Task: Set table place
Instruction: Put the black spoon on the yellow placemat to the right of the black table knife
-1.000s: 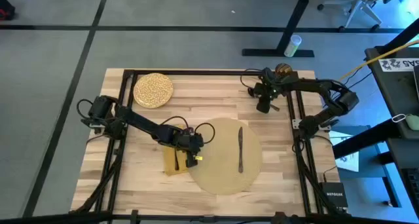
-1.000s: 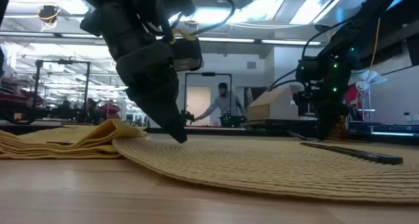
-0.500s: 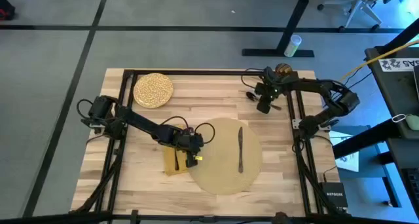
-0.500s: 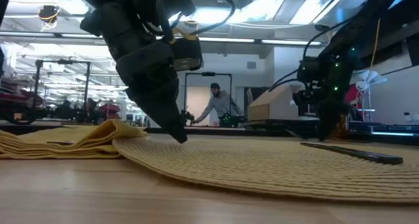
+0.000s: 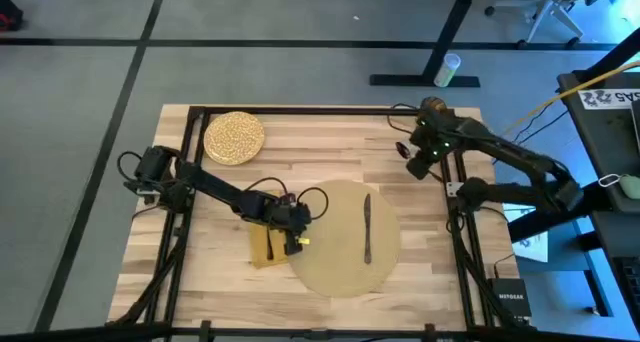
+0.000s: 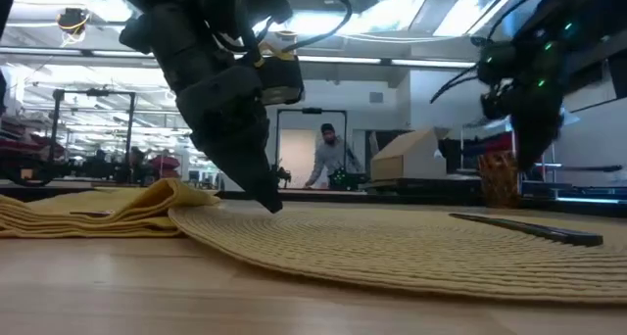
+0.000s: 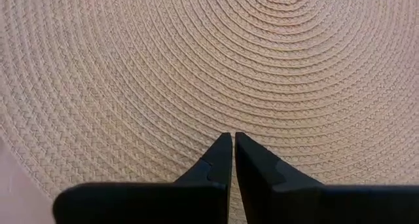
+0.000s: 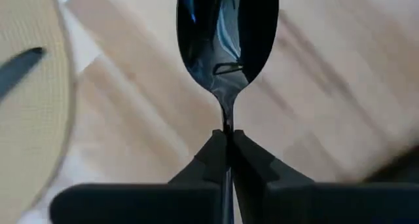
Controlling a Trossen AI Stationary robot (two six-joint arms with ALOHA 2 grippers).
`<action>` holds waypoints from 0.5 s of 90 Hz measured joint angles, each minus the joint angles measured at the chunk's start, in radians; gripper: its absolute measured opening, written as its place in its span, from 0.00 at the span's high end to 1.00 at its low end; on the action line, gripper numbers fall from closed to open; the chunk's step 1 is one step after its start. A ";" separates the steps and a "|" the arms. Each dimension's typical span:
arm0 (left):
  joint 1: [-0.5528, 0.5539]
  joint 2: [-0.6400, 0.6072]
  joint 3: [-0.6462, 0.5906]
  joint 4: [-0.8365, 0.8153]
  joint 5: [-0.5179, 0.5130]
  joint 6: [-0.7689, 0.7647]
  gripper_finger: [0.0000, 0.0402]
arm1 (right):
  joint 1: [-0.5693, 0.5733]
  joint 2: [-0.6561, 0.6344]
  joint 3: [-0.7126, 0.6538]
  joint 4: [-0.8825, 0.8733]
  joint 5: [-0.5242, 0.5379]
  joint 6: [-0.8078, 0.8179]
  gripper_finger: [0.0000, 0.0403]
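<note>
My right gripper (image 5: 413, 154) hangs over the table's far right part, shut on a dark metal spoon (image 8: 227, 34) whose bowl sticks out past the fingertips. My left gripper (image 5: 292, 239) is shut, its tips (image 7: 232, 135) at the left part of the round tan placemat (image 5: 340, 257). A dark knife (image 5: 367, 227) lies on the placemat's right half. The mustard napkin (image 5: 261, 248) lies folded against the placemat's left edge. The speckled yellow plate (image 5: 234, 137) rests flat at the far left. The amber glass (image 5: 432, 105) stands at the far right edge. My right gripper pinches the spoon's thin neck (image 8: 227, 119) just behind the bowl between its two fingers. The handle runs back along the fingers. The spoon is lifted clear of the wood. My left gripper's shut tips reach the placemat's weave (image 6: 275, 207); whether they touch it I cannot tell.
Black rails (image 5: 190, 157) frame the tabletop on its left, far and right sides. Bare wood (image 5: 320, 147) lies between the plate and my right gripper. A person (image 6: 328, 159) stands far behind the table in the room.
My right gripper has risen and gone toward the table's right edge, carrying the spoon up off the wood. My left gripper has kept still on the placemat.
</note>
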 joint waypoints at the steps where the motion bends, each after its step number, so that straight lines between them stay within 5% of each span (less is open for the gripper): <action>1: 0.000 0.000 0.000 0.000 0.000 0.002 1.00 | 0.008 -0.012 0.000 -0.005 -0.002 0.014 1.00; 22: 0.023 0.000 0.000 0.011 -0.001 0.031 1.00 | 0.250 -0.171 0.001 -0.032 0.032 0.402 1.00; 45: 0.040 0.000 0.000 0.112 -0.001 0.111 1.00 | 0.604 -0.127 0.002 0.056 0.148 0.855 1.00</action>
